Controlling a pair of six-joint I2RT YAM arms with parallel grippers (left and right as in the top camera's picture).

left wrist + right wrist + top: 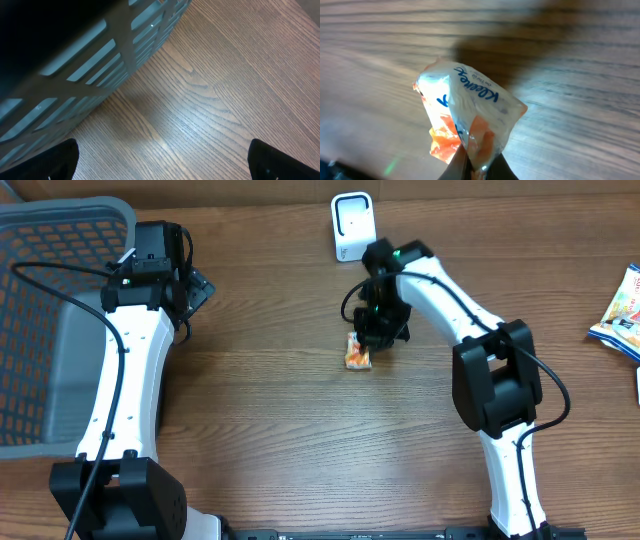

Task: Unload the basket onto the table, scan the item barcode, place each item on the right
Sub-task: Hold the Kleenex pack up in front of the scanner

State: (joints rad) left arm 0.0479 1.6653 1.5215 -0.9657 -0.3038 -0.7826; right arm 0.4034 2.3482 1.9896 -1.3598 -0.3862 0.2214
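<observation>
My right gripper (pixel 476 169) is clenched on the Kleenex tissue pack (pixel 470 112), pinching one edge of the wrapper between both fingers. Seen from overhead, the pack is near the middle of the table (pixel 300 440). The white scanner (pixel 351 225) stands at the pack's 12 o'clock, well apart. My left gripper (pixel 160 160) is released, jaws wide, with the grey basket (pixel 100 55) at its 10 o'clock. A snack packet (pixel 622 310) lies at the table's 3 o'clock edge.

The overhead view is evenly lit and sharp, with soft shadows on the surface (pixel 280 430). The left wrist view has pale glare on the wood and a dim, unfocused basket (pixel 75 65). In the right wrist view the packet (pixel 465 115) casts a dark shadow, and the wood at the left is blurred.
</observation>
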